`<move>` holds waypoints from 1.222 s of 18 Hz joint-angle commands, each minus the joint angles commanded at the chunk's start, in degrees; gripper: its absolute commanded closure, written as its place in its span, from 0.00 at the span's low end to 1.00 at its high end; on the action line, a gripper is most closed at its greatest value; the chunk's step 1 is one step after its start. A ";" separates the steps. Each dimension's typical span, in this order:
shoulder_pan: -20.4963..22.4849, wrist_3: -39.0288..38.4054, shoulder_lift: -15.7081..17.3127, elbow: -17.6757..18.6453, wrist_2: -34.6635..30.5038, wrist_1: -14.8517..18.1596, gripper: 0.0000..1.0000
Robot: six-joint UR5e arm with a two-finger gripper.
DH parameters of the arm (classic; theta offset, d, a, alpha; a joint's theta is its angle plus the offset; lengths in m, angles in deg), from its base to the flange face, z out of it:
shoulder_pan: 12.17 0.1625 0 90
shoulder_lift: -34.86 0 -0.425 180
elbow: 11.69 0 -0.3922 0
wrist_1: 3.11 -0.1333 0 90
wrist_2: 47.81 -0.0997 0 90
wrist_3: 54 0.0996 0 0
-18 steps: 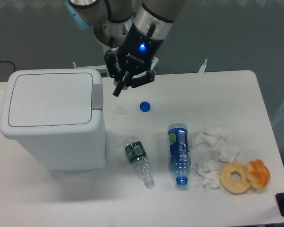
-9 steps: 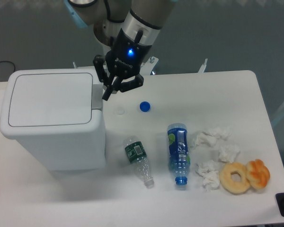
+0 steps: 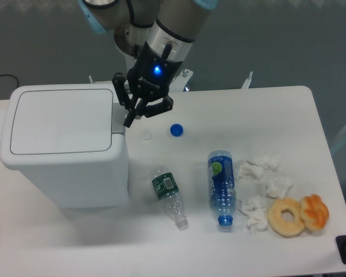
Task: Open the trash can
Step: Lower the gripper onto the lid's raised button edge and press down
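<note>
Camera view: trash can sits at the table's left end, lid flat and closed, grey push tab on its right edge. Gripper hangs just over that tab, fingers drawn together, grasping nothing. Bin looks like rigid, light plastic; likely best to press the tab rather than grip the smooth lid.
</note>
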 joint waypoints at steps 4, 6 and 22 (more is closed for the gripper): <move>0.00 0.09 0.00 0.18 0.00 -0.09 1.00; 0.00 0.09 0.00 0.26 0.00 -0.18 1.00; -0.09 -1.05 1.58 0.70 1.49 0.26 1.00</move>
